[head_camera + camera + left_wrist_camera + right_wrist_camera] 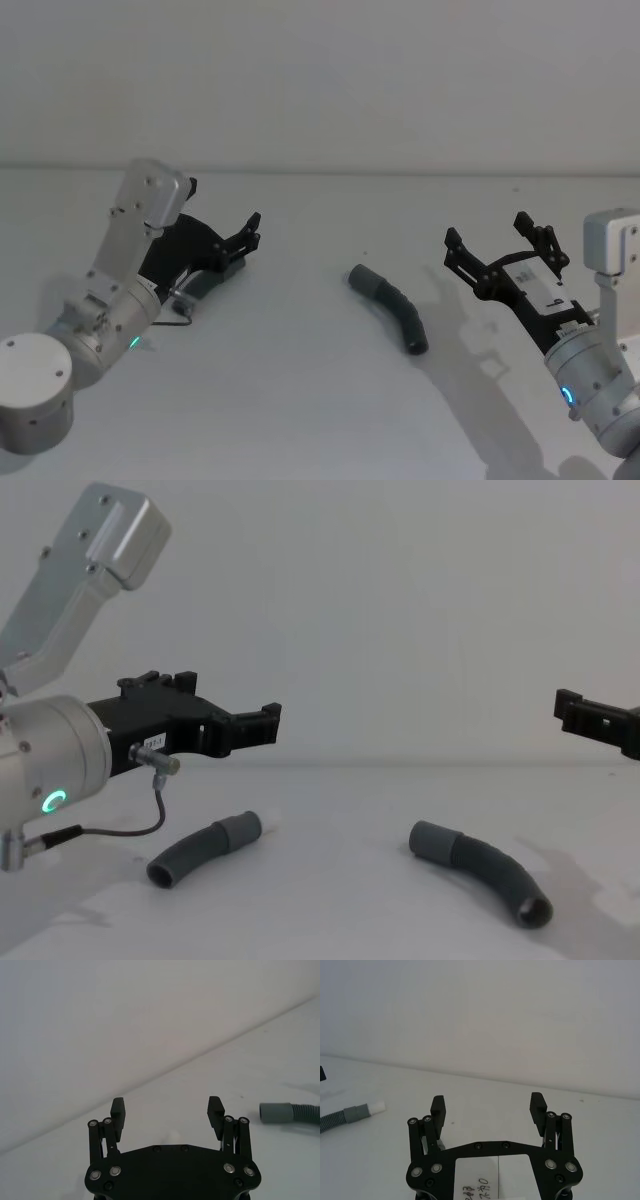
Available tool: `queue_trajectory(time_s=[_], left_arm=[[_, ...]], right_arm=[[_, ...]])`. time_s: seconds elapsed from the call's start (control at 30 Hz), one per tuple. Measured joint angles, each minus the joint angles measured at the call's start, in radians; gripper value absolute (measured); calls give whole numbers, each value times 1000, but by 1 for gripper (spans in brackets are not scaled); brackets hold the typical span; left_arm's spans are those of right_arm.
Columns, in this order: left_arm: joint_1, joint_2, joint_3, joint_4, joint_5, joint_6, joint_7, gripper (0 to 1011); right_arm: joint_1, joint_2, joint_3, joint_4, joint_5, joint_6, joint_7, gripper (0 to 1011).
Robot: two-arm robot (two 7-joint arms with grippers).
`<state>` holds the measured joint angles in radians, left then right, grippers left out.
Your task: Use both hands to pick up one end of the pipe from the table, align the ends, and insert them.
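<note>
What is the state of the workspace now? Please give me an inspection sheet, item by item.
Surface: white table, plain.
Job's things: left hose piece and right hose piece lie apart on the table, cuffs turned toward each other, not joined.
Clutter: nothing seen.
Grippers: left gripper and right gripper open, empty, above the table.
Cables: thin dark cable loops by the left arm.
Surroundings: pale wall.

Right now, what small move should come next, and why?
Probably lower the open left gripper toward the left hose piece, near its cuff: it and the right hose piece lie ungripped on the table, and the right gripper hangs open too.
</note>
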<state>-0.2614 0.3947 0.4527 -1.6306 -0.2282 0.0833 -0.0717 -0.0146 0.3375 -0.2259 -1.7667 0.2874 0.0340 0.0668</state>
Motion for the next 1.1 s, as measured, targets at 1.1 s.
queue_trajectory(time_s=[1.1], left_arm=[[-125, 51, -33, 46, -137, 343, -240, 1001]], right_arm=[[0, 0, 0, 0, 0, 0, 0, 1000]])
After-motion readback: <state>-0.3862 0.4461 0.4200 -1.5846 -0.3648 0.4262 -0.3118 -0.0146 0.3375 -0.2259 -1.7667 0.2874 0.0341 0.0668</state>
